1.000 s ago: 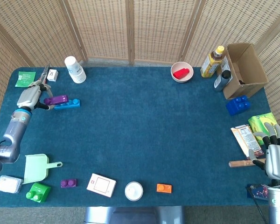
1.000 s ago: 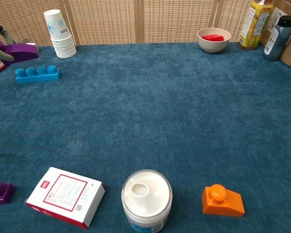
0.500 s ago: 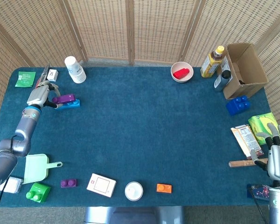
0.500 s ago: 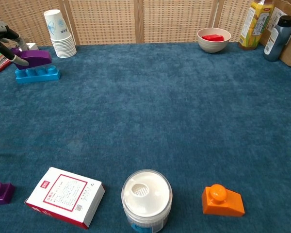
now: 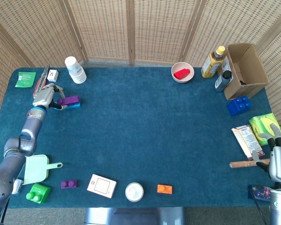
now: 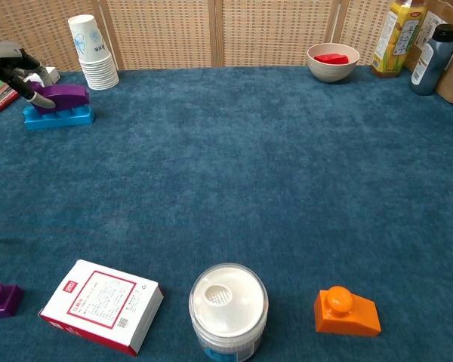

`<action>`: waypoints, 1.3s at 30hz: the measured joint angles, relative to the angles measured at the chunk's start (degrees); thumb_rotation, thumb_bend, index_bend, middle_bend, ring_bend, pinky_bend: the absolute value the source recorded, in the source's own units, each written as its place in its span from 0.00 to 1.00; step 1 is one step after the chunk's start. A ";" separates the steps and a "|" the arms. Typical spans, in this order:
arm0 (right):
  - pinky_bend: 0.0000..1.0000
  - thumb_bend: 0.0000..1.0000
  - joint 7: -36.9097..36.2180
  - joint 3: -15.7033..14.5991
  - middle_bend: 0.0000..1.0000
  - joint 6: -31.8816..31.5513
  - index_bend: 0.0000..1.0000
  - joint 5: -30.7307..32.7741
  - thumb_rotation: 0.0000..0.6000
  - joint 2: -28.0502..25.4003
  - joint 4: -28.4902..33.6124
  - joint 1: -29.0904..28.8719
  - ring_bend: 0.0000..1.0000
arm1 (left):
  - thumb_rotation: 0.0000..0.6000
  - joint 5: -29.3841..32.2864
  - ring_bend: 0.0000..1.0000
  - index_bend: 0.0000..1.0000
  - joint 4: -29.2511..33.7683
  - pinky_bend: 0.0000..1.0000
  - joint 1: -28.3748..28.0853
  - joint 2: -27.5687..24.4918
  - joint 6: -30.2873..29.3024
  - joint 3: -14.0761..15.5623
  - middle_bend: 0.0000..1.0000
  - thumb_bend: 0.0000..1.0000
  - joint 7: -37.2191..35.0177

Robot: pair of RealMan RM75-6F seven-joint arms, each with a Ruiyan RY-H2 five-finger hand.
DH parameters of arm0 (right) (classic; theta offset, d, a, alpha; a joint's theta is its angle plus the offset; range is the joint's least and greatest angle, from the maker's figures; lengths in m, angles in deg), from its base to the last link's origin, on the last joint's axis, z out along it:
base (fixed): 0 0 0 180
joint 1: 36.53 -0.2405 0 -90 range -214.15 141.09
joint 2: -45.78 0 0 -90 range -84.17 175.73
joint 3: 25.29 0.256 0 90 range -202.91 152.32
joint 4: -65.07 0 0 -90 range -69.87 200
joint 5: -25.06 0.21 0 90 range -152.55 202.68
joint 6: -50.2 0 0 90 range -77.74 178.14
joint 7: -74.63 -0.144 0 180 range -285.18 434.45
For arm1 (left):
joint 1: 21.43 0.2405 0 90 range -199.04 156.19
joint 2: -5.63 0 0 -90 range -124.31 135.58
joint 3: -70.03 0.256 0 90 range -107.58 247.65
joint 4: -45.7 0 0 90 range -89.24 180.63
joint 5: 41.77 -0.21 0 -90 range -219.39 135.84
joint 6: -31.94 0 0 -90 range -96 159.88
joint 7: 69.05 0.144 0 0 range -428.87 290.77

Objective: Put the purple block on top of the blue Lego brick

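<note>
Left hand (image 5: pixel 44 95): at the far left of the table (image 5: pixel 140 136), fingers closed around one end of the purple block (image 5: pixel 69 100). Over the last second it has travelled toward the table's middle, carrying the block with it.

Purple block: a second ago it hung behind and to the left of the blue Lego brick (image 6: pixel 59 117); now it lies lengthwise over the brick, resting on or just above the studs. The chest view cannot settle whether the two are fully seated together. The hand holds it as before.

Blue Lego brick: long, flat on the cloth near the stack of paper cups (image 5: pixel 75 70); position unchanged.

Right hand (image 5: pixel 278 157): at the near right edge, fingers loosely spread and holding nothing, just beside a wooden stick (image 5: pixel 242 164). Barely shifted from the earlier frames.

Other items, all unmoved: pink bowl (image 5: pixel 182 72) with a red piece inside; yellow bottle (image 5: pixel 212 62) and cardboard box (image 5: pixel 243 70) at far right; dark blue brick (image 5: pixel 239 105) near the box; green dustpan (image 5: pixel 37 169), green brick (image 5: pixel 38 193), small purple brick (image 5: pixel 68 184), white card box (image 6: pixel 102 305), white jar (image 6: pixel 228 308) and orange brick (image 6: pixel 346 311) along the near edge.
</note>
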 measured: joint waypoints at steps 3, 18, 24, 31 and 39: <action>0.00 0.29 0.36 0.06 0.14 0.05 0.32 0.13 1.00 0.05 0.16 -0.09 0.00 | 1.00 -0.41 0.05 0.60 -0.89 0.00 -0.23 0.44 0.36 0.28 0.24 0.37 -1.42; 0.00 0.29 1.53 0.38 0.14 -0.43 0.32 0.76 1.00 0.10 0.71 0.01 0.00 | 1.00 -1.98 0.04 0.59 -3.54 0.00 -1.74 1.50 1.67 1.44 0.23 0.37 -4.60; 0.00 0.29 1.54 0.41 0.13 -0.27 0.32 1.00 1.00 0.39 0.42 -0.07 0.00 | 1.00 -2.34 0.03 0.59 -3.84 0.00 -1.81 1.23 2.28 1.89 0.23 0.37 -4.82; 0.00 0.29 1.72 0.51 0.14 -0.35 0.32 1.09 1.00 0.58 0.30 -0.13 0.00 | 1.00 -2.55 0.03 0.59 -4.20 0.00 -1.78 1.15 2.86 2.20 0.23 0.37 -4.82; 0.00 0.29 2.11 0.56 0.14 -0.53 0.32 1.26 1.00 0.76 0.34 -0.10 0.00 | 1.00 -2.50 0.03 0.59 -4.80 0.00 -1.94 1.35 3.70 2.29 0.22 0.37 -4.43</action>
